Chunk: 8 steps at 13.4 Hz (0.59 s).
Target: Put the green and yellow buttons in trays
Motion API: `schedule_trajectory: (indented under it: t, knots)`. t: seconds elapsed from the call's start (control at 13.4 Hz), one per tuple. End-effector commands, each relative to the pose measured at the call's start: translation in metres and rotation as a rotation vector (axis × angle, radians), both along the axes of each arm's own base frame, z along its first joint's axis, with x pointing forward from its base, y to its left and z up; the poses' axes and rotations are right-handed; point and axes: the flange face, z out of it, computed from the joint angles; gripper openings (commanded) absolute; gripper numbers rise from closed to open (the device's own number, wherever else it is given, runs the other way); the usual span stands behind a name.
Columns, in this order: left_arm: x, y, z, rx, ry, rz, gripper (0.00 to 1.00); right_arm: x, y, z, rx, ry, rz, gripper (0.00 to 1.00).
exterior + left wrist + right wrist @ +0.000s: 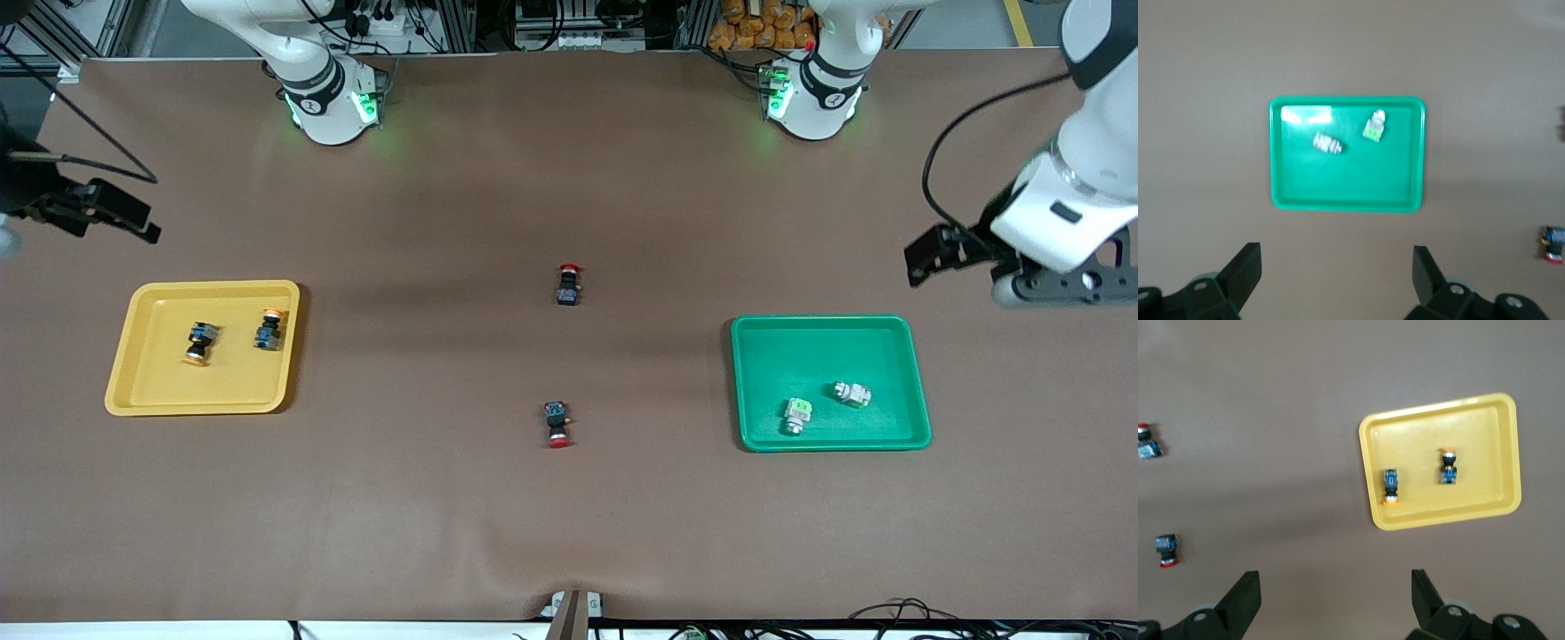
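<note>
The yellow tray [160, 382] lies toward the right arm's end of the table and holds two orange-yellow buttons [197, 343] [268, 329]. In the right wrist view the tray [1438, 407] and both buttons [1391, 486] [1448, 467] show. The green tray [800, 347] lies toward the left arm's end and holds two pale green buttons [797, 415] [852, 394], also in the left wrist view [1327, 143] [1375, 126] inside the tray [1348, 100]. My left gripper [1336, 277] is open and empty, high above the table beside the green tray. My right gripper [1336, 597] is open and empty, high beside the yellow tray.
Two red-capped dark switches lie on the brown mat in the middle of the table, one [568, 284] farther from the front camera, one [557, 423] nearer. They also show in the right wrist view [1146, 442] [1166, 550].
</note>
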Motion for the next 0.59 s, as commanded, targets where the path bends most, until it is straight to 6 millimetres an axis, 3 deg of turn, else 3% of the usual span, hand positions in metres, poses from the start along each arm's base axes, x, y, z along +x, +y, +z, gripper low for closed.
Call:
schedule_trajectory:
  t: [0.0, 0.15, 0.37, 0.52]
  knots:
    - [-0.047, 0.015, 0.007, -0.006, 0.015, -0.003, 1.0, -0.012, -0.003, -0.005, -0.024, 0.0, 0.061, 1.0]
    - [-0.06, 0.018, 0.01, -0.004, 0.021, -0.001, 1.0, -0.011, -0.01, -0.002, -0.042, -0.015, 0.188, 1.0]
    - [-0.076, 0.017, 0.013, 0.003, 0.028, -0.002, 1.0, -0.007, -0.013, 0.003, -0.05, -0.028, 0.185, 1.0]
    - [-0.085, 0.015, 0.018, 0.008, 0.04, 0.009, 1.0, 0.009, -0.016, 0.016, -0.053, -0.054, 0.18, 1.0]
